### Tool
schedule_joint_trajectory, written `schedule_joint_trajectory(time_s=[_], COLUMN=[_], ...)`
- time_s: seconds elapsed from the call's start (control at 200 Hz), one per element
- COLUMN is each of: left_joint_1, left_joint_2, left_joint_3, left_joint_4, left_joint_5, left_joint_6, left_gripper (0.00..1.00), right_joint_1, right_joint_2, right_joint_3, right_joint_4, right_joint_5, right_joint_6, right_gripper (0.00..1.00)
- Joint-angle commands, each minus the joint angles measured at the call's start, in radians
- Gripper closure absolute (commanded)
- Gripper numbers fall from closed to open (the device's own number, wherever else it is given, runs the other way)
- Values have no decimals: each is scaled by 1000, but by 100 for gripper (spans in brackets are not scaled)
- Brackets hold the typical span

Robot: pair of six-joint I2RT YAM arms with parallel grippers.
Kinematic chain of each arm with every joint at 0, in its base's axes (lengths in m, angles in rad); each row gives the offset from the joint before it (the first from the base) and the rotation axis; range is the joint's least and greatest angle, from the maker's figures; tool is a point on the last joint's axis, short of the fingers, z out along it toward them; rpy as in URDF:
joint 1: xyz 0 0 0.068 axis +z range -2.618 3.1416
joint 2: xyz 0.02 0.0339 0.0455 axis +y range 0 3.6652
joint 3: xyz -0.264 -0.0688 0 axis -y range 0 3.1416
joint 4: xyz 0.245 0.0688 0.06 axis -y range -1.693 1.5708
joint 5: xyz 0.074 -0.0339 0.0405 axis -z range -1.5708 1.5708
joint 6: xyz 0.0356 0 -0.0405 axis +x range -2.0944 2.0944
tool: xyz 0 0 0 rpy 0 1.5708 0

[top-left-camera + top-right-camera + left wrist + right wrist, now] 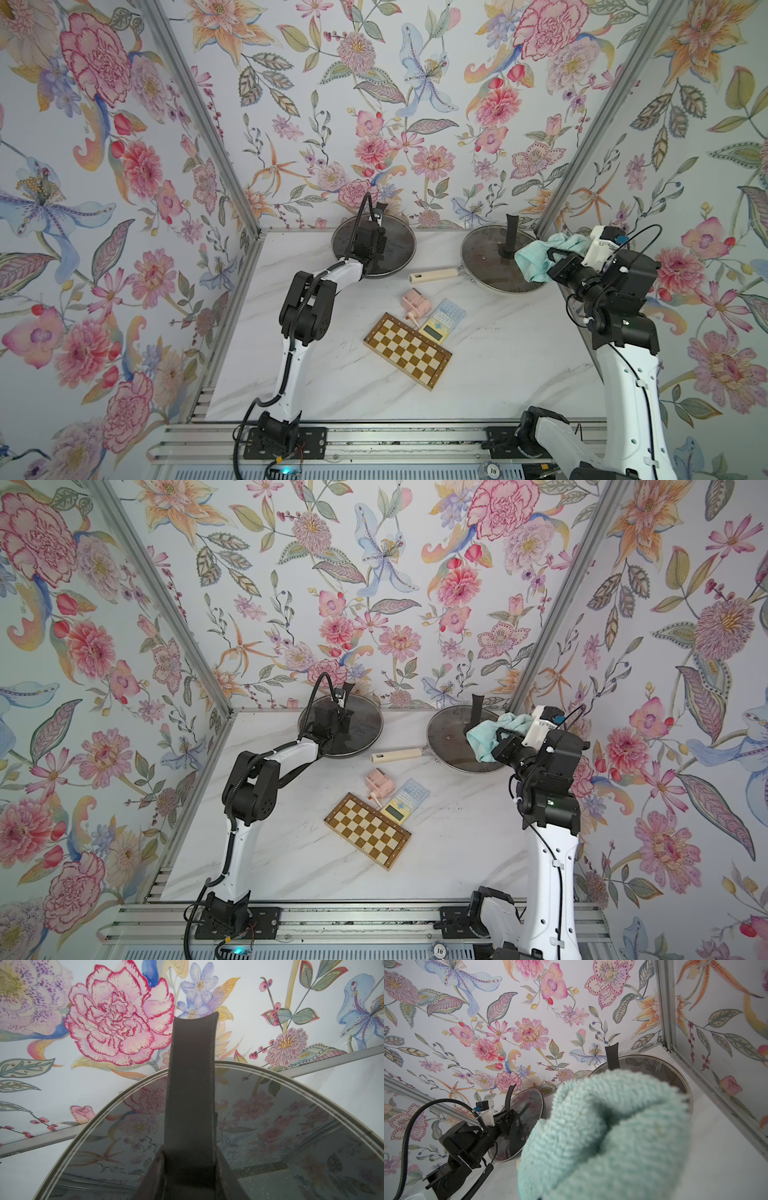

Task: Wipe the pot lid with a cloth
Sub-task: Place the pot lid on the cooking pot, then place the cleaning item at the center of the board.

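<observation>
Enclosure: flowered wallpaper [415,104] boxes in a white marble tabletop [498,374] on three sides.
Arms: the left arm [307,307] reaches to the back left and the right arm [631,324] to the back right corner, one job each.
Right-hand pot lid [484,257]: glass with an upright black handle, seated on a frying pan [498,289] whose cream handle points toward mid-table. The pan likely keeps it level.
Left-hand pot lid [395,253]: the same kind, close to the back wall. I cannot tell whether a pan lies under it.
Chessboard [407,351]: flat at mid-table, well apart from the work.
Cloth [534,259]: mint-green terry, bunched and held in the air well above the right-hand pot lid's rim on the right arm's side. It hangs clear of the glass, not rubbing.
Calculator [438,322]: against the chessboard's far edge, with a small pink gadget [415,302] just beside it.
Left gripper [374,243]: clamped on the left-hand pot lid's strap handle [191,1084], probably to pin that lid.
Right gripper [555,257]: pinched tight on the cloth, its fingers buried in the folds.
Stage: no wiping is under way right now, with most of the glass uncovered.
</observation>
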Motion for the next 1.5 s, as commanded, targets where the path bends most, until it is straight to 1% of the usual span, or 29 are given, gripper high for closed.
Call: schedule_joint_trajectory(time_s=[0.0, 0.04, 0.08, 0.14, 0.245, 0.35, 0.385, 0.405, 0.53, 0.615, 0.695, 0.796, 0.831, 0.946, 1.036, 1.141, 1.171, 1.201, 1.301, 1.396, 1.456, 1.496], left_joint_1=[0, 0, 0, 0, 0, 0, 0, -1, 0, 1, -1, 0, 0, -1, -4, -15, -20, -29, -67, -82, -82, -83], left_joint_2=[-11, -8, -7, -11, -36, -79, -96, -106, -201, -284, -362, -466, -503, -612, -691, -751, -793, -800, -807, -802, -788, -781], left_joint_3=[27, 31, 32, 23, -12, -40, -48, -53, -123, -193, -250, -331, -357, -433, -488, -542, -555, -557, -550, -564, -563, -560], left_joint_4=[11, 7, 4, 3, 33, 70, 84, 93, 176, 252, 288, 316, 318, 300, 264, 212, 199, 176, 92, 140, 163, 159], left_joint_5=[-11, -10, -12, -13, -33, -28, -22, -17, -18, -15, 5, 35, 43, 94, 188, 373, 435, 490, 583, 644, 695, 705], left_joint_6=[-28, -32, -39, -47, -45, -25, -19, -14, 9, 36, 62, 84, 89, 96, 88, 11, -10, -29, -54, -134, -185, -197], left_gripper=[100, 99, 95, 81, 63, 52, 35, 29, 26, 19, 16, 7, 1, 1, 1, 1, 1, 1, 5, 7, 11, 14], right_joint_1=[11, 11, 12, 14, 15, 16, 19, 21, 45, 74, 112, 176, 201, 290, 378, 498, 536, 569, 657, 718, 740, 749], right_joint_2=[-9, -12, -15, -19, -23, -10, -3, 0, 31, 66, 111, 167, 186, 248, 292, 360, 385, 411, 495, 557, 586, 601], right_joint_3=[7, 7, 5, 2, -3, 2, 4, 4, -6, -3, 14, 42, 51, 74, 78, 78, 81, 83, 120, 163, 181, 186], right_joint_4=[15, 15, 15, 15, 15, 18, 23, 27, 79, 107, 118, 127, 134, 172, 229, 351, 391, 429, 492, 501, 513, 534], right_joint_5=[13, 14, 18, 21, 23, 18, 15, 14, 10, 6, 12, 32, 43, 64, 66, 3, -26, -58, -126, -168, -201, -225], right_joint_6=[-17, -17, -17, -16, -17, -19, -20, -19, -16, -20, -40, -71, -84, -111, -121, -90, -72, -59, -39, -50, -40, -23], right_gripper=[100, 100, 100, 100, 100, 100, 100, 100, 100, 100, 100, 100, 100, 98, 97, 94, 94, 94, 90, 88, 88, 88])
